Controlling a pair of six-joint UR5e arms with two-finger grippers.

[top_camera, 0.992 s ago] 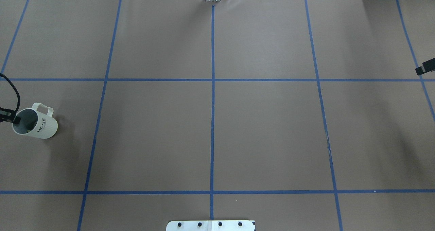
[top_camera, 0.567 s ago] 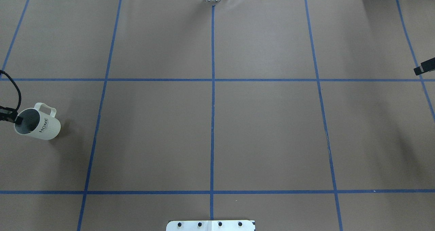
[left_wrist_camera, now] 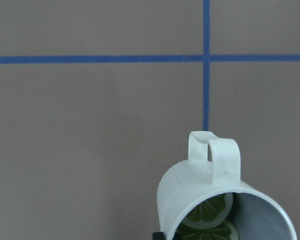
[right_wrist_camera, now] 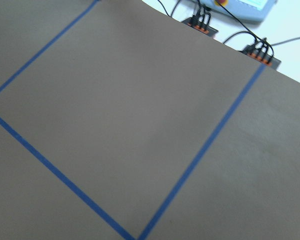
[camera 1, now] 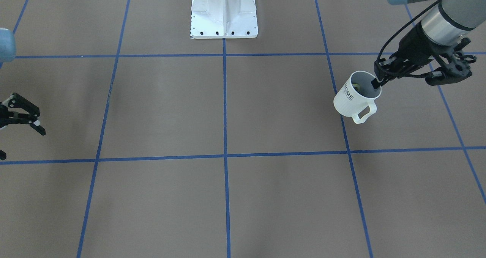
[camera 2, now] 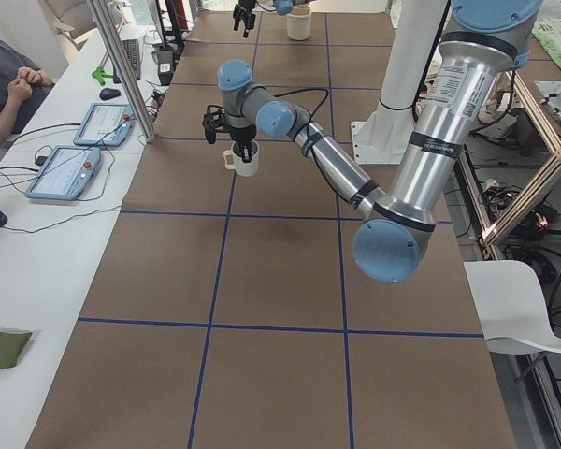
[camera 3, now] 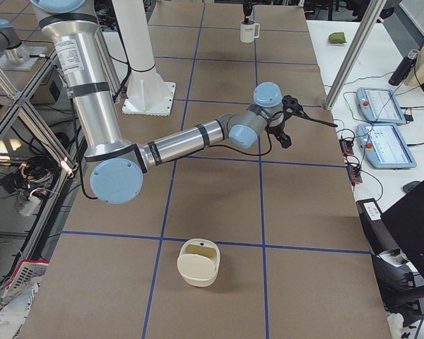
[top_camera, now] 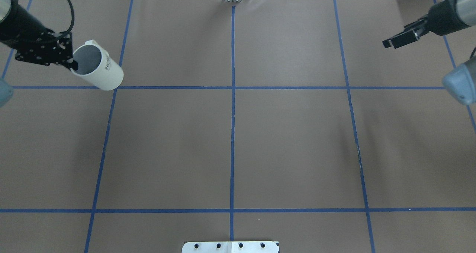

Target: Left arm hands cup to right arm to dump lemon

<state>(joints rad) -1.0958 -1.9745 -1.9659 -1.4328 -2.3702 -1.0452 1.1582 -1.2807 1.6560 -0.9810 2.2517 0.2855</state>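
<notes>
Cup (top_camera: 108, 76) hangs in the air over the far left of the table (top_camera: 230, 141). The left claw (top_camera: 73, 64) pinches its rim, and lemon (left_wrist_camera: 210, 216) bits sit inside. It looks hard, smooth and easy to break, so I think the free side of the rim is the best place to grab. The right claw (camera 1: 21, 141) is wide open, well apart on the far right.
</notes>
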